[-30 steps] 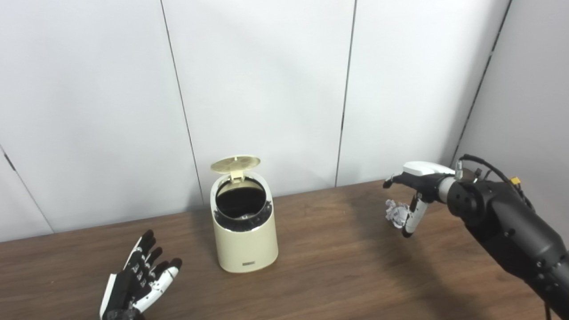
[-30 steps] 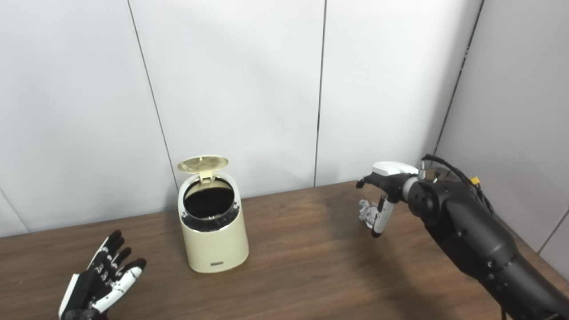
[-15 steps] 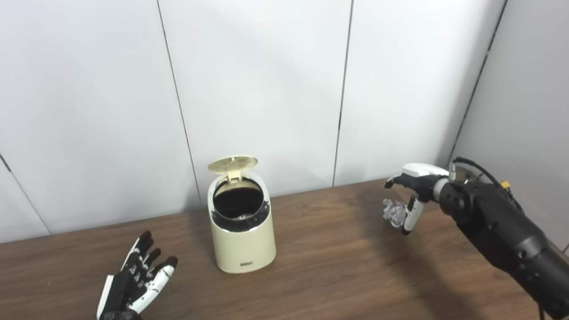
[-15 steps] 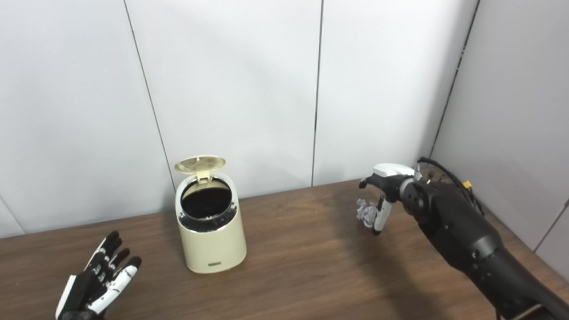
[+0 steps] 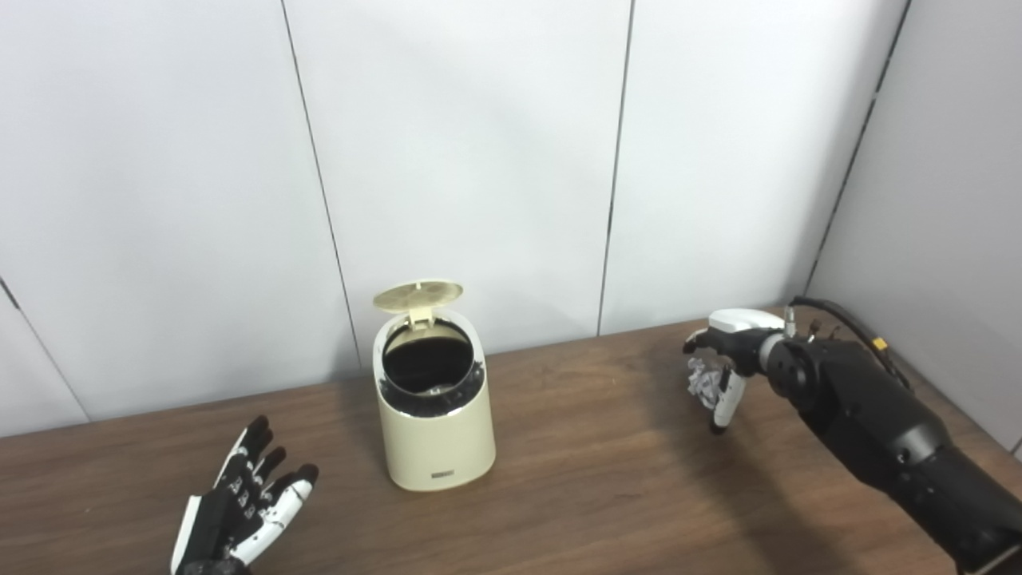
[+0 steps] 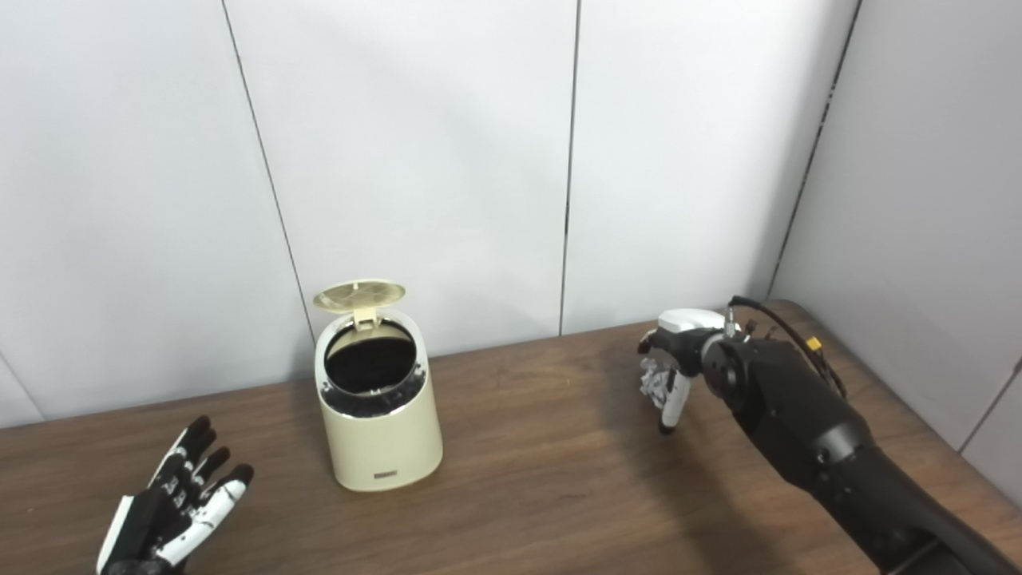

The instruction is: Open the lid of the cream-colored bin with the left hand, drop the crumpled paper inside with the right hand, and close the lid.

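Paper [image 5: 703, 381] under the right robot hand [image 5: 722, 369], bin [image 5: 432, 399] lid [image 5: 417, 294] up and waiting.

The lid step looks done: the lid stands open at the back of the cream bin on the counter [image 5: 607, 479], and the dark hole shows. The right robot hand has its fingers open over the crumpled paper, low over the counter, well apart from the bin. The left robot hand [image 5: 239, 511] is held on edge, half open, holding nothing. Next, the paper needs a grip, a lift and a ride over the hole, then a drop.

Cream bin [image 5: 435, 423], white crumpled paper [image 5: 703, 382], black-and-white robot hand [image 5: 239, 511], brown wood-grain table [image 5: 591, 487].
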